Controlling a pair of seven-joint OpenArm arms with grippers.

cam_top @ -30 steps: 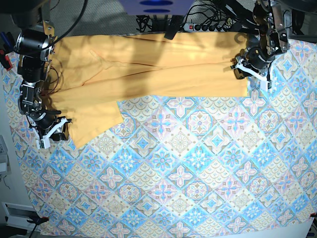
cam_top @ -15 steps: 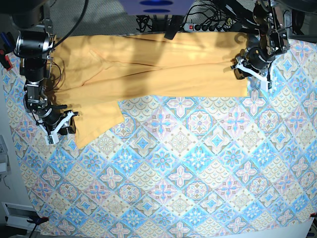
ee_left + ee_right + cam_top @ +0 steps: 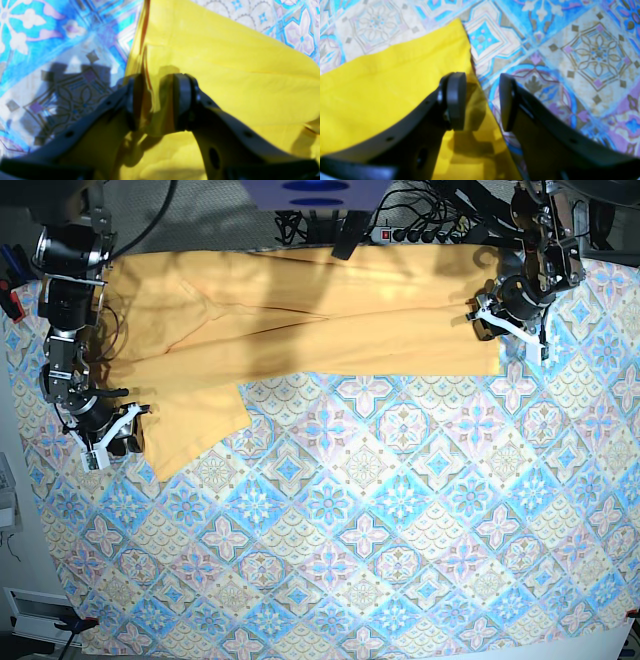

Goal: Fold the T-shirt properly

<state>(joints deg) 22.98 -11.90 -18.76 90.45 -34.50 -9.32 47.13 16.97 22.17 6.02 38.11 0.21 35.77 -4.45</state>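
Since the earlier frame the right gripper has shifted slightly along the tablecloth's left edge; its jaws stand apart astride the sleeve edge. The T-shirt lies lengthwise along the far edge. The left gripper hovers open above it

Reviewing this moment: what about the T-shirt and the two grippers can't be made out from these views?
- T-shirt far edge, base view: partly hidden under the dark overhead mount; tag not visible.
- Left gripper, left wrist view: cloth lies below the open pads, but blur hides how many layers.
- Right gripper, right wrist view: open over the sleeve edge; contact with the tablecloth unclear.
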